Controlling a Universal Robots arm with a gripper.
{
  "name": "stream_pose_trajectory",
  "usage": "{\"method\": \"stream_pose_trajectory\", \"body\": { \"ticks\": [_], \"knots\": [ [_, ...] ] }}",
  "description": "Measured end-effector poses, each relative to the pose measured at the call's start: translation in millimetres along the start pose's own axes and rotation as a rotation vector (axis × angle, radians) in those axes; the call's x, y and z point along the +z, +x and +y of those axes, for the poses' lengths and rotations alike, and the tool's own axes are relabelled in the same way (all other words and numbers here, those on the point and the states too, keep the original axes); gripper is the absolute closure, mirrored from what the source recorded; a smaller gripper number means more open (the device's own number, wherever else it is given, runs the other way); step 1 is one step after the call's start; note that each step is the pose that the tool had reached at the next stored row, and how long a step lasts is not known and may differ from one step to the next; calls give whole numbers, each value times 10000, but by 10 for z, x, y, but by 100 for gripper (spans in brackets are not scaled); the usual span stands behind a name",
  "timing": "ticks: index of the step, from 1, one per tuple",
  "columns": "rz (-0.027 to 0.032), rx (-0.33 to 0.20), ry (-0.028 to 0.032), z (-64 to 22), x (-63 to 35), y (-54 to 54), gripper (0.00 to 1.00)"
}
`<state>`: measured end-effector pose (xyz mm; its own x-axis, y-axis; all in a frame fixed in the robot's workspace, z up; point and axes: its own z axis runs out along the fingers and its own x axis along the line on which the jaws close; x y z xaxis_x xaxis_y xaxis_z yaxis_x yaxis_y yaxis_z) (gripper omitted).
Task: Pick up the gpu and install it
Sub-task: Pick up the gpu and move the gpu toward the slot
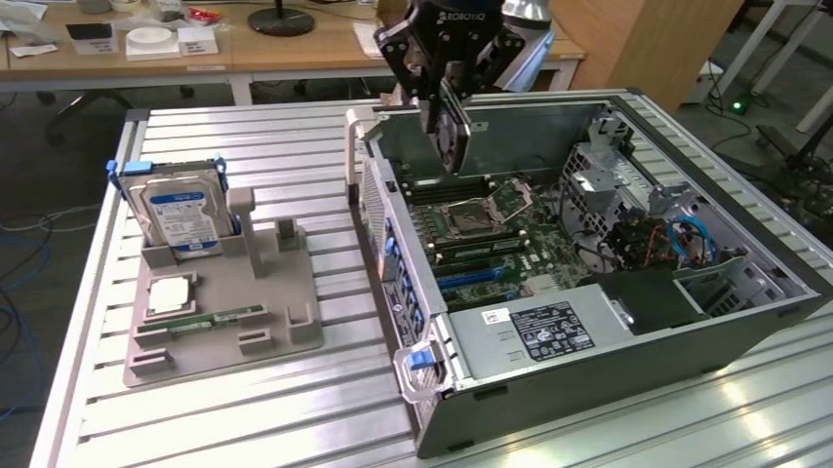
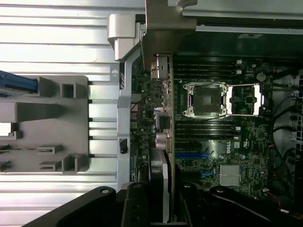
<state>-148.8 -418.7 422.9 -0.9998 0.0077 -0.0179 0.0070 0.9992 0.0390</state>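
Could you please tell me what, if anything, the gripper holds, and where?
The gripper holds the thin green gpu card with dark cooler, pinched across its flat faces at its upper edge.

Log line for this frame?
end effector: shut on graphics card | pose: upright, over open computer case | installed: not yet

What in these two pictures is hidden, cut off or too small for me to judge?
1. Exterior view: the hand covers the upper part of the gpu.
2. Wrist view: the gpu stands edge-on, so its faces are hidden.
3. Wrist view: the hard drive is cut off by the picture edge.
4. Exterior view: the power supply label is too small to read.
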Motion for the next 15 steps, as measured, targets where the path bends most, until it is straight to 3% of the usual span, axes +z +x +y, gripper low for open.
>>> {"method": "stream_pose_trajectory", "body": {
  "ticks": [15],
  "knots": [
    [0, 1, 0, 3, 7, -391, 72]
  ]
}}
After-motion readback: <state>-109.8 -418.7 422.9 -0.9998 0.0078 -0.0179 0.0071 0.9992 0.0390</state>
